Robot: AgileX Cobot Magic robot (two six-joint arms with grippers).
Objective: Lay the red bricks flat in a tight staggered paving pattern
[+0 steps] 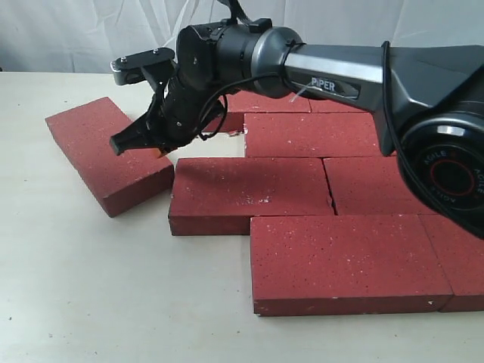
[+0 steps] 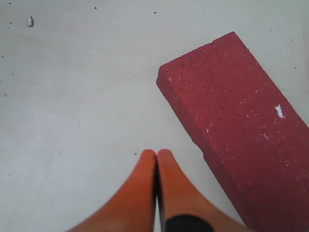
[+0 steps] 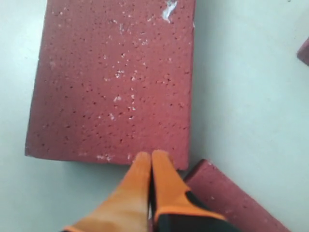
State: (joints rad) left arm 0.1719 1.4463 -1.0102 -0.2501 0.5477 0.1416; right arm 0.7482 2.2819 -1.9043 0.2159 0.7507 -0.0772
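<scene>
On the table (image 1: 76,287) lie eight red bricks (image 1: 348,261).

A loose brick (image 1: 106,155) lies angled, left of the staggered bricks (image 1: 249,193)

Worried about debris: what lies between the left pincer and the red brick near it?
Only bare table, per the left wrist view; the left pincer, shut, is apart from the red brick.
</scene>
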